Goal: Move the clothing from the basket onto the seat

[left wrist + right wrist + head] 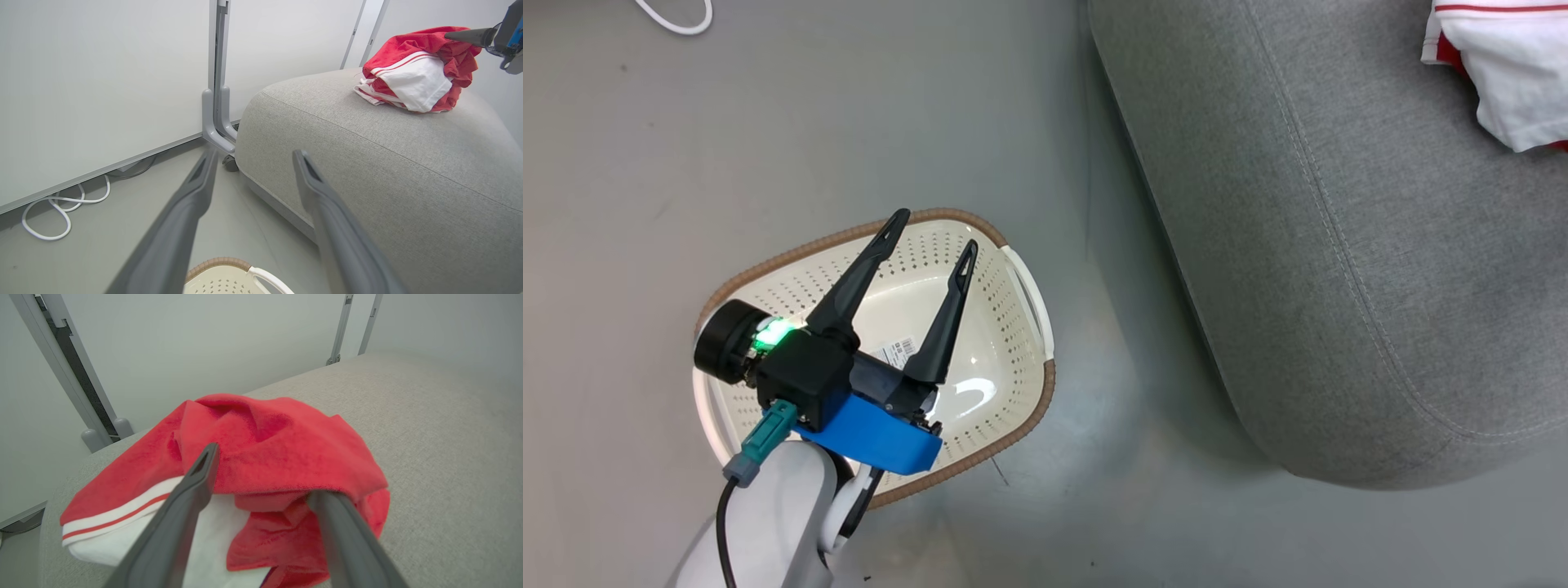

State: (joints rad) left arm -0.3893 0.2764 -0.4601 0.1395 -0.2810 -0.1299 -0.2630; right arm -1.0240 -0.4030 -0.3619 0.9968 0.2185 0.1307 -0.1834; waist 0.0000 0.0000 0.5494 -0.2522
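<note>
The clothing [1511, 73] lies bunched on the seat [1339, 245], red with white panels and striped trim. My right gripper [263, 473] stands open over the clothing [278, 449], its fingers apart. A red fold covers the tip of the right finger. In the left wrist view one finger [466, 35] of the right gripper touches the top of the clothing [412, 77]. My left gripper [935, 229] hangs open above the basket [1013, 425], holding nothing. The part of the basket's inside that shows has only a label on its floor.
The grey floor runs between the basket and the seat [367, 163]. A white cable [61, 204] loops on the floor below a pale partition panel [102, 81]. The panel's grey post foot [216, 122] stands by the seat's corner. The basket's rim [220, 261] sits below my left fingers.
</note>
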